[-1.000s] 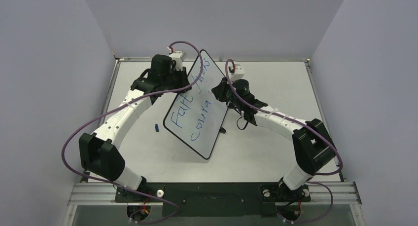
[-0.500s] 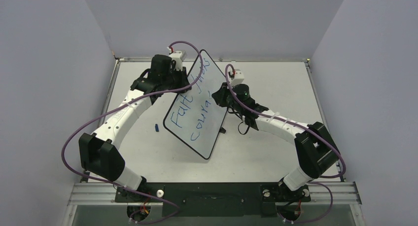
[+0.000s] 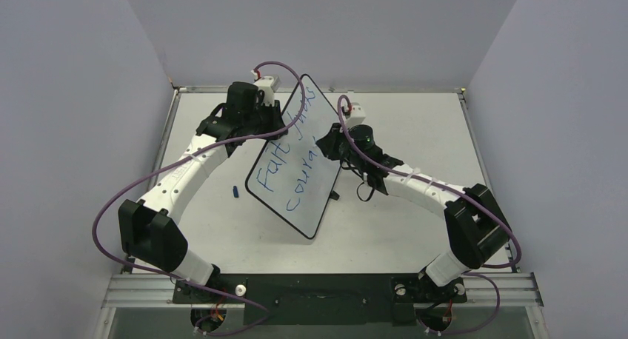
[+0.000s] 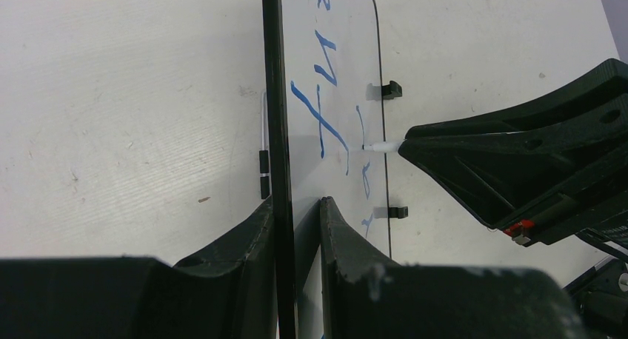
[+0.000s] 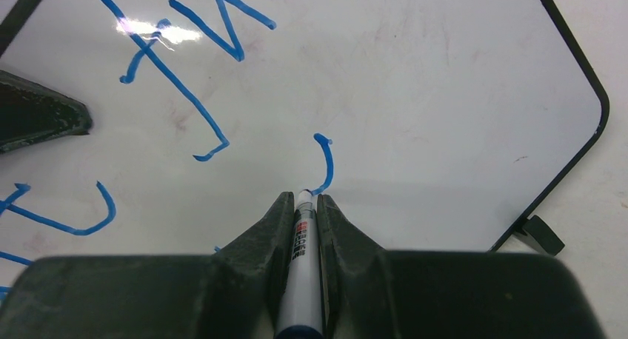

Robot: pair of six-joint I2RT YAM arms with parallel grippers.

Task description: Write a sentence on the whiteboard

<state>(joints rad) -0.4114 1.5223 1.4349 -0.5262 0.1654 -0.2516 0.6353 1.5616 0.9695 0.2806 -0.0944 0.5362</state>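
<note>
Right claw (image 5: pixel 304 200) shifting slightly toward 6 o'clock since a second ago, marker (image 5: pixel 301 243) tip now adding curved stroke after "coura". Sentence (image 3: pixel 290 160) sitting in blue, two lines, on whiteboard (image 3: pixel 315 206). Whiteboard standing tilted at centre of surface (image 3: pixel 415 124), long edge running 1 to 7 o'clock. Right claw gripping marker tight, tip meeting board face near 3 o'clock edge. Left claw (image 4: pixel 296 204) pinching board's black frame at 11 o'clock, jaws nearly closed. Small blue item (image 3: pixel 234 192) lying at 9 o'clock, apart from board.
</note>
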